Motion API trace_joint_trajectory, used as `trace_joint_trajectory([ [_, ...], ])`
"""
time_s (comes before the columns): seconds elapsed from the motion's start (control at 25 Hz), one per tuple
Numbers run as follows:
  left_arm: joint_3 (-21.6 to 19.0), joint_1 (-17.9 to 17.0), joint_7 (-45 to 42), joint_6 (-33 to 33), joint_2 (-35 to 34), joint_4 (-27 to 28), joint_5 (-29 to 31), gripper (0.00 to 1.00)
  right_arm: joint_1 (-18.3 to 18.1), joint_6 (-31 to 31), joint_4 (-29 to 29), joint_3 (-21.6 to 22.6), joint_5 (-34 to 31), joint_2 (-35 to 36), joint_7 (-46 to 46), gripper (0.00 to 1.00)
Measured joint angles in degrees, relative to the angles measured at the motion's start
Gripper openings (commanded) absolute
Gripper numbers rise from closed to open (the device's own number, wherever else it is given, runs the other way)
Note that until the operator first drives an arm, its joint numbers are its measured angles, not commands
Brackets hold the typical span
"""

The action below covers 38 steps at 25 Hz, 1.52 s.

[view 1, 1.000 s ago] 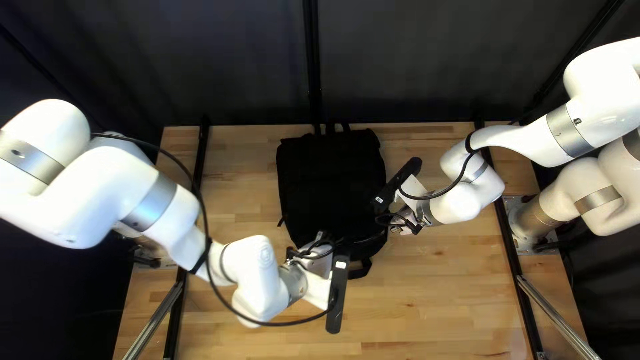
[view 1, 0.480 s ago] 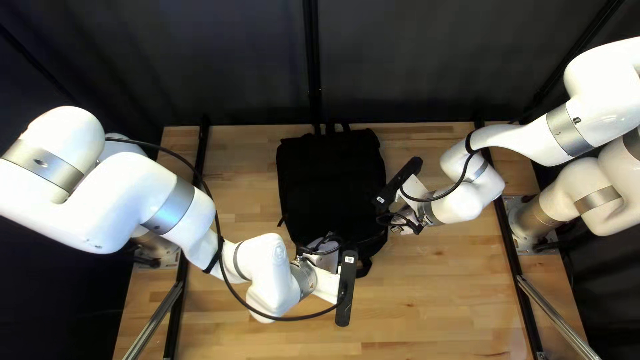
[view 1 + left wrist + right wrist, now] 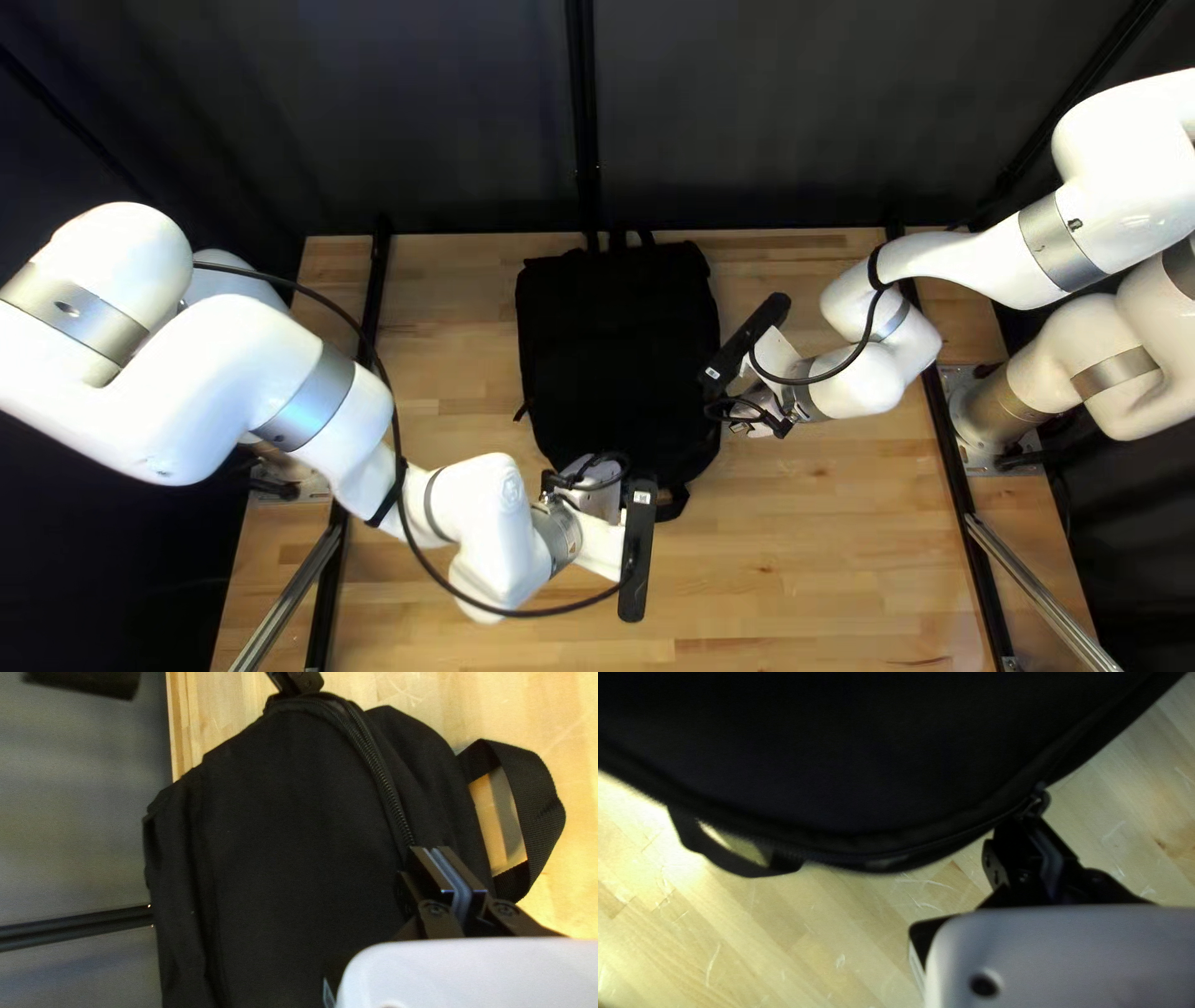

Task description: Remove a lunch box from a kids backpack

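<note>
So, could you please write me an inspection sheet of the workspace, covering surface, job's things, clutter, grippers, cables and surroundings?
Surface: wooden table, light scratches.
Job's things: black backpack lying flat, its handle toward the table's near edge; lunch box, nothing seen.
Clutter: nothing seen.
Left gripper: shut, tips at the zip; any hold on it cannot be told.
Right gripper: shut, tips at the backpack's zipped edge; any hold there cannot be told.
Cables: one black cable loops along the left arm, another along the right arm.
Surroundings: dark curtain behind the table's far edge; no person seen.
</note>
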Motion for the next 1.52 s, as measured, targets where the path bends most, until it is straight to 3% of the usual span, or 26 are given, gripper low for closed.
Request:
trace_joint_trajectory([
  [0.52,-1.7,-1.9,-0.9,0.2,1.7,1.6,-0.2,0.00,-0.3,-0.3,-0.4,0.0,-2.8,-0.2,1.0,0.00],
  [1.52,-3.1,-2.6,5.8,1.8,-0.5,4.6,-4.3,0.00,-0.6,-0.8,-1.0,-0.1,-5.0,-0.6,0.7,0.00],
])
